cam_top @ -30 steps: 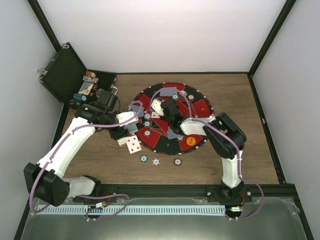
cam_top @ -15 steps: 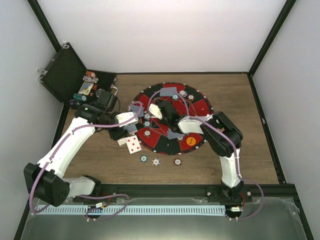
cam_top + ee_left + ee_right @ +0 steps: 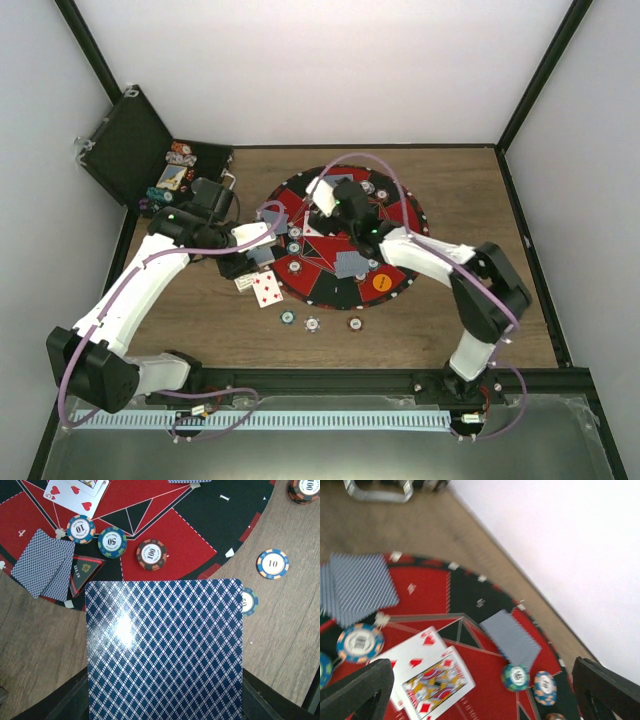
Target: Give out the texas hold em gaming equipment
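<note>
Poker chips (image 3: 313,323) number three on the wood, just outside the mat's (image 3: 398,214) 6 o'clock rim. Only the left wrist view reads three marked chips (image 3: 112,542) on the mat: 10, 50, 100. The left gripper (image 3: 262,252) pinches a face-down deck (image 3: 164,650) at 9 o'clock. The right gripper (image 3: 482,667), fingers wide apart and empty, hangs near 11 o'clock over two face-up cards (image 3: 437,680).

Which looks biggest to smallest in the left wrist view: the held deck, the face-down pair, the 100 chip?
1. held deck, largest, though it is nearest the camera
2. face-down pair
3. 100 chip, smallest
</note>
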Controlling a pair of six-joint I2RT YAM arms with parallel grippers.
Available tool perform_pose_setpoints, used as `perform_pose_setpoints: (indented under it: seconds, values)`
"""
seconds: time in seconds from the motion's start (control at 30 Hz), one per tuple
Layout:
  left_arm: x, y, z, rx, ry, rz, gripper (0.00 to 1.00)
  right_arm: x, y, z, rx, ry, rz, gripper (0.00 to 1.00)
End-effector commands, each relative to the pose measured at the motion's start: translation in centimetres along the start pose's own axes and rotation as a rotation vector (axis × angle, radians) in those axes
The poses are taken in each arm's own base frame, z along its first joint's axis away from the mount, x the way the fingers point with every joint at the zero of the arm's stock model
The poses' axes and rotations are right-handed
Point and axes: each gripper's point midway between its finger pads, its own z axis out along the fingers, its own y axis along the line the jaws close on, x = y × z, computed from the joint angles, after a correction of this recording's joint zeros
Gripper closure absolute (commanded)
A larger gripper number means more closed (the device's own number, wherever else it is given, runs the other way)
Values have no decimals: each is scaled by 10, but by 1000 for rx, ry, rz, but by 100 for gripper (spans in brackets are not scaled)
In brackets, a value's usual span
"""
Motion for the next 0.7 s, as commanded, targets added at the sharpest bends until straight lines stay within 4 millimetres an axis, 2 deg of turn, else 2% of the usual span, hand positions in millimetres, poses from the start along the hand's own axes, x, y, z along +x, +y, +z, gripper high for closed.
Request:
perform_pose_setpoints:
  seconds: [0.0,0.07,0.1,0.13,0.17,0.23,0.33,0.43,0.53,0.6,0.67]
  values:
    - [-11,2,-13,-19,-48,10,96,-49,-88,-60,212,-220,348,0]
    - [-13,2,-13,-18,-56,7,96,-54,-120,-87,221,-275,606,0]
    - [-14,2,-14,-17,-59,6,96,-53,-131,-94,208,-275,686,0]
    - [-15,2,-14,-15,-62,5,96,-59,-138,-100,148,-287,729,0]
    - [-17,2,-15,-13,-66,5,96,-62,-133,-102,54,-284,762,0]
    - [-18,2,-17,-12,-72,4,96,-72,-117,-107,-123,-284,825,0]
    - [-20,2,-18,-13,-81,6,96,-82,-73,-106,-420,-199,909,0]
    - [-20,2,-18,-13,-83,6,96,-78,-29,-106,-671,-95,1002,0]
    - [-22,1,-19,-10,-91,5,96,-74,5,-117,-805,-76,1054,0]
    - [-23,1,-20,-9,-98,6,96,-81,20,-127,-859,-101,1053,0]
    - [-24,1,-20,-7,-102,6,96,-84,37,-129,-897,-58,1072,0]
